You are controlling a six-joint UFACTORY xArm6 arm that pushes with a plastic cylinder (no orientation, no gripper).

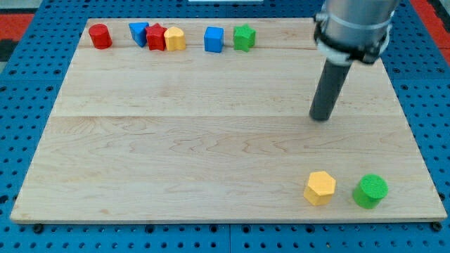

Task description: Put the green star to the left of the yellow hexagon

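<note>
The green star (244, 37) sits near the view's top edge of the wooden board (176, 140), just right of a blue cube (214, 39). The yellow hexagon (320, 187) lies near the view's bottom right, with a green cylinder (370, 191) to its right. My tip (321, 118) rests on the board right of centre. It is well below and to the right of the green star and about a third of the board's depth above the yellow hexagon. It touches no block.
Along the top edge, from the view's left, stand a red cylinder (100, 36), a blue block (138, 32), a red block (155, 37) and a yellow block (175, 39), the last three packed together. The board's edges drop to a blue surround.
</note>
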